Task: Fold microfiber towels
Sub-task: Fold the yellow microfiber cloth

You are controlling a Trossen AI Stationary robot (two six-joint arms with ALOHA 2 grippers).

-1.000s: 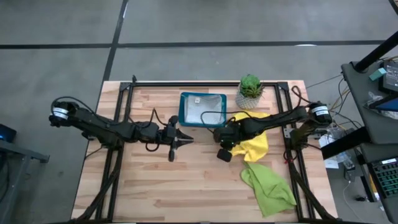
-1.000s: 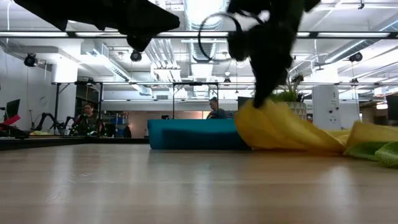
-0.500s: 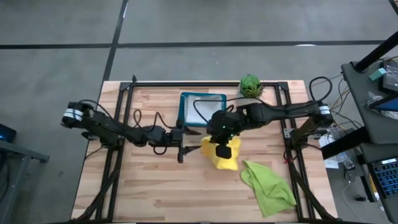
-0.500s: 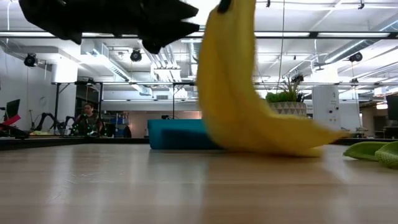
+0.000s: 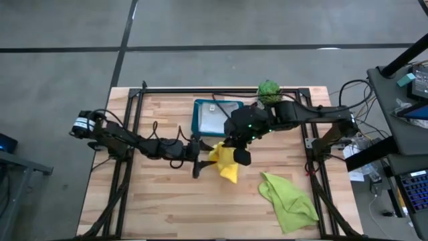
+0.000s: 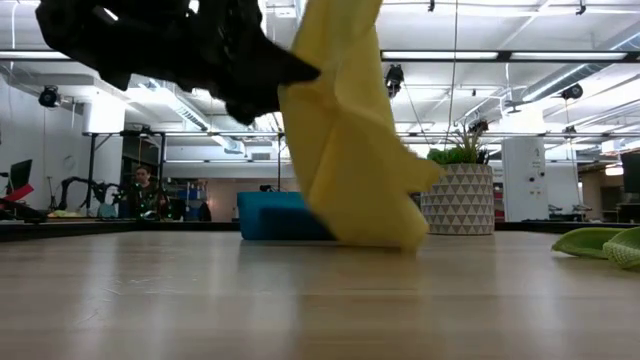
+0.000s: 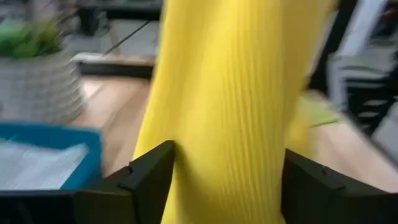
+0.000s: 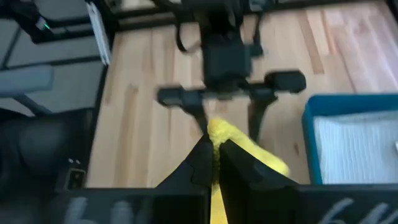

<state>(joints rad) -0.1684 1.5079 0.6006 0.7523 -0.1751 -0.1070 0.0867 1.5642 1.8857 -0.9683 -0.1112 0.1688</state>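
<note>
High view: the yellow towel (image 5: pixel 226 163) hangs limp over mid-desk, pinched by the right tool (image 5: pixel 235 148) — soft, light. Left wrist view: the left tool (image 7: pixel 227 180) stands apart astride it; take the hanging edge.

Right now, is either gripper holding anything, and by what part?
Right gripper pinches the yellow towel by its top edge, lifted. Left gripper is open around the hanging cloth, not gripping.

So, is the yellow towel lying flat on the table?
No. The yellow towel hangs bunched from the shut right end effector, only its lower end near the table.
</note>
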